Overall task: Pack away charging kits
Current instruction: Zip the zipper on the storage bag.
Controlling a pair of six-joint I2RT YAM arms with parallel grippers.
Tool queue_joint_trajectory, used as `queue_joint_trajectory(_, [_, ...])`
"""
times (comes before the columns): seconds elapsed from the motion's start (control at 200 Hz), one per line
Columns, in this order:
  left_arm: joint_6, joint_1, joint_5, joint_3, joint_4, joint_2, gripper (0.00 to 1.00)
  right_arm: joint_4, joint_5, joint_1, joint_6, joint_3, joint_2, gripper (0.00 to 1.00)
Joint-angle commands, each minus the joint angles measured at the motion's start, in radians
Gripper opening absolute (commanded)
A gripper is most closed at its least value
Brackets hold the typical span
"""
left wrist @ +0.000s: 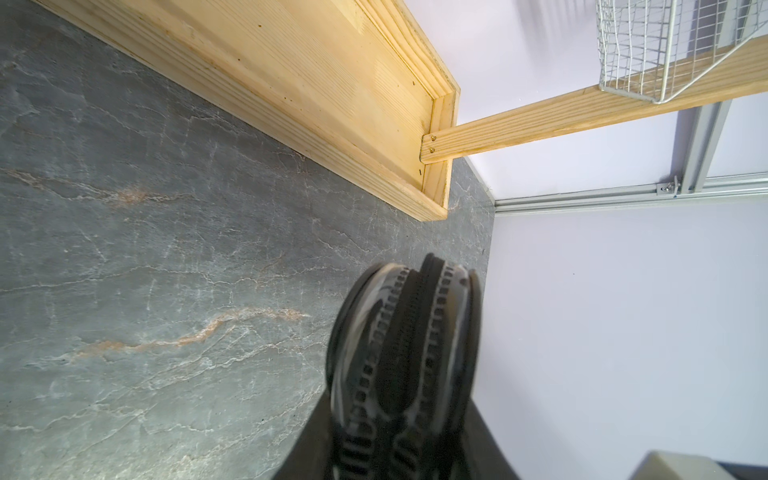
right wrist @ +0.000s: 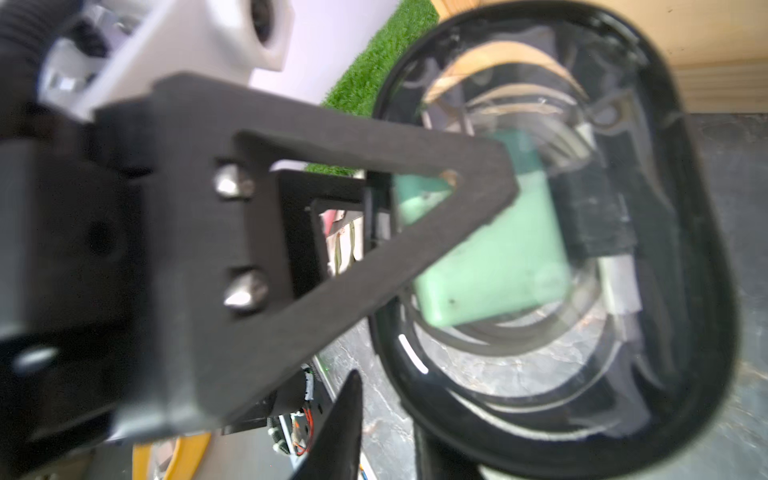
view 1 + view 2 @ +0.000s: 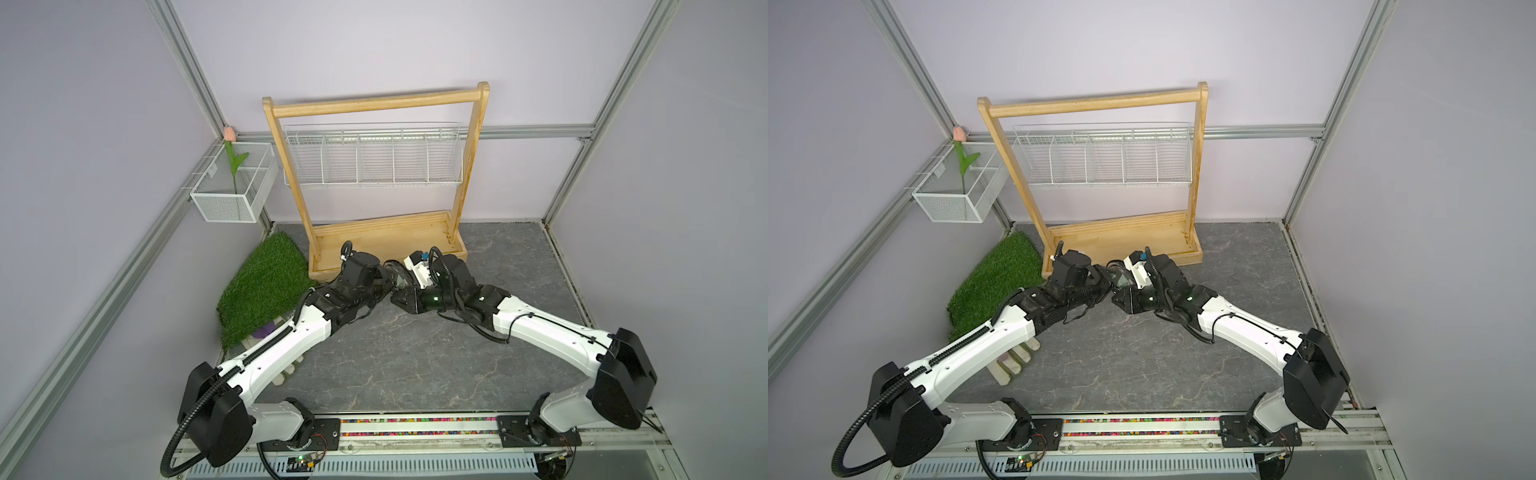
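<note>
**Two kit pieces, one pouch**

Mint-green charger block (image 2: 498, 257) and white cable coil (image 2: 511, 97) sit inside the clear pouch (image 2: 706, 270). Look at the left claw (image 3: 388, 282): partly closed, clamped across the pouch's faces, just in front of the wooden stand (image 3: 374, 241). Close beside it, the right claw (image 3: 398, 300), and I can't tell whether it's open or closed.

A: What stands at the rear of the grey marbled worktop (image 3: 415, 357)?
B: A wooden rack (image 3: 376, 103), with a white wire basket (image 3: 374, 166) hung between its posts. A clear, black-rimmed pouch (image 2: 710, 291) is held in the air just before its base.
A: To the left?
B: A grass mat (image 3: 266, 282); above it, a white mesh box (image 3: 224, 208) holding an artificial tulip (image 3: 230, 134).
</note>
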Motion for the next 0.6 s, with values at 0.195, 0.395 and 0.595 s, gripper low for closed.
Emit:
queue_joint_trajectory(0.195, [-0.011, -0.005, 0.025, 0.003, 0.011, -0.032, 0.18, 0.023, 0.028, -0.017, 0.028, -0.007, -0.006, 0.4])
queue_joint_trajectory(0.395, [-0.009, -0.005, 0.04, 0.0, 0.035, -0.032, 0.18, 0.029, 0.03, -0.026, 0.039, 0.01, 0.022, 0.36])
queue_joint_trajectory(0.595, [-0.005, -0.005, 0.051, 0.003, 0.06, -0.037, 0.18, 0.033, 0.036, -0.026, 0.03, 0.013, 0.036, 0.35])
